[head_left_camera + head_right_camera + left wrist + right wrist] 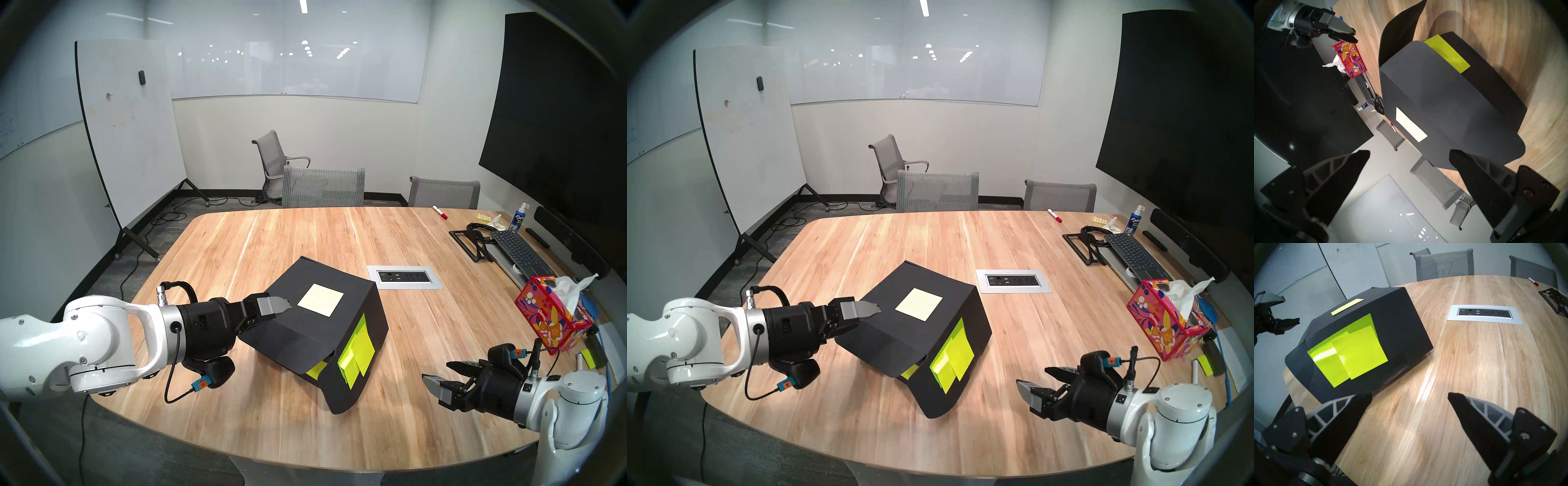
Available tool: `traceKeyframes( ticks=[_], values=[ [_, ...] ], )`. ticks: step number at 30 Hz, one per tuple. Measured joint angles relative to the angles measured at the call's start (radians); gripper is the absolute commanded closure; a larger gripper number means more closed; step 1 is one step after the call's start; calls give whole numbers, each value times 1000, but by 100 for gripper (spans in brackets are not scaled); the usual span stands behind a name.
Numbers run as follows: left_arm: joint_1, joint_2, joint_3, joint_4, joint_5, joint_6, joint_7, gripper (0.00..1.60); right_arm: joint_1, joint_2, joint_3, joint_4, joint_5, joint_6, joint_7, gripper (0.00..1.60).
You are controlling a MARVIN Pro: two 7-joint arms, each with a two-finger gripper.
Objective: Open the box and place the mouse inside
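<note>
The right gripper, jaws wide and empty, hangs well right of the black box mid-table. The left gripper, also wide, hovers at its near-left flap, nearer. No mouse visible.

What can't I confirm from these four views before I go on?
- White computer mouse: seen in no view.
- Inside of the black cardboard box: hidden by its lid in every view.
- Left end effector: head views hide its lower finger behind its upper one; contact unclear.
- Items behind the pink patterned tissue box: partly hidden and cut off by the dark rim of the head views.
</note>
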Motion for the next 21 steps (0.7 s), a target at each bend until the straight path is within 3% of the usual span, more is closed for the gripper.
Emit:
traceKeyframes(
  ticks=[21],
  values=[
    [-79, 0, 68, 0, -43, 10, -2, 0, -22, 15, 19, 3, 42, -34, 34, 0]
  ],
)
